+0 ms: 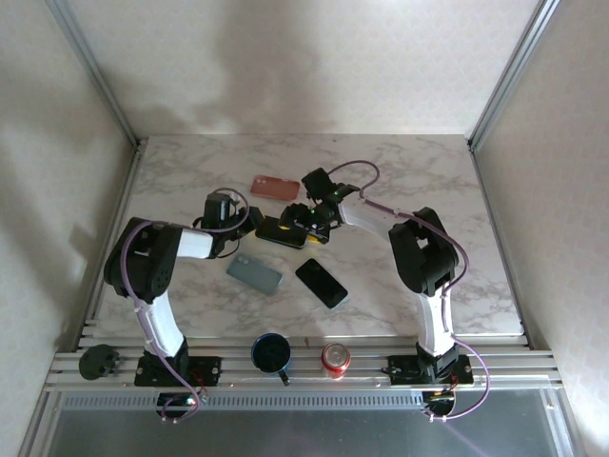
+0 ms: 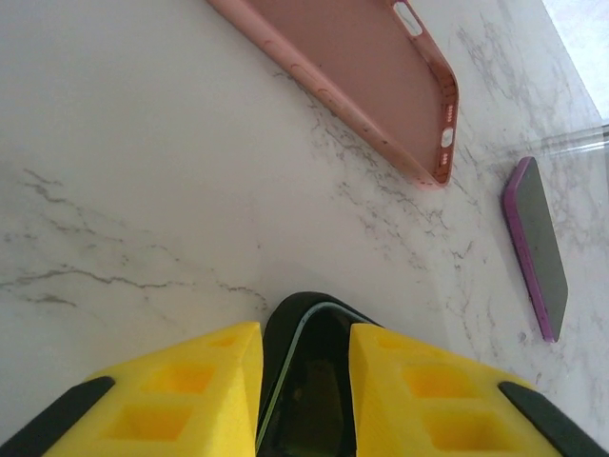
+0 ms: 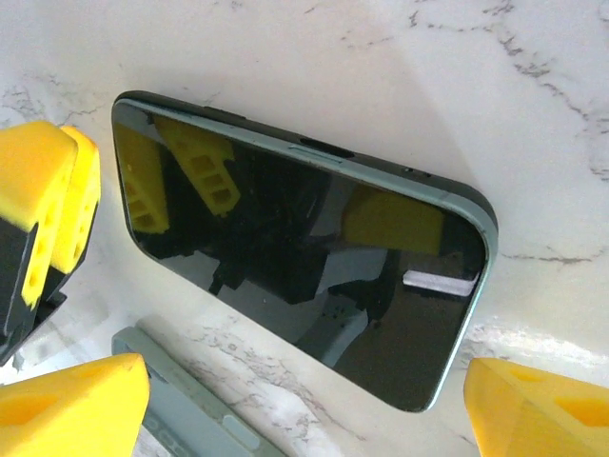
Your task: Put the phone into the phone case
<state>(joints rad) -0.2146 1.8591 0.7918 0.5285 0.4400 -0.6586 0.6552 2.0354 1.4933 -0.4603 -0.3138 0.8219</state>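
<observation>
We see a white marble table (image 1: 419, 190) closed in by pale walls (image 1: 285, 67), with metal rails along its near edge. Both arms reach in from their bases and bend toward the middle, wrists low, fingers pointing at each other.

The left gripper (image 2: 304, 381) has its yellow pads (image 2: 200, 381) on both sides of one end of the phone (image 3: 304, 276), closing to grip it. The right gripper (image 3: 304, 409) faces the phone's screen with its fingers spread wide, one off each end, holding nothing.

A pink case (image 2: 362, 57) lies open side up ahead of the left gripper. A second phone (image 2: 538, 248), in a purple cover, lies farther off to that gripper's right. A grey case (image 3: 190, 424) lies flat on the table just below the first phone, near the right gripper's left finger.

On the near rails stand a dark mug (image 1: 271, 352) and a red can (image 1: 335, 359); we cannot tell what is in them.
</observation>
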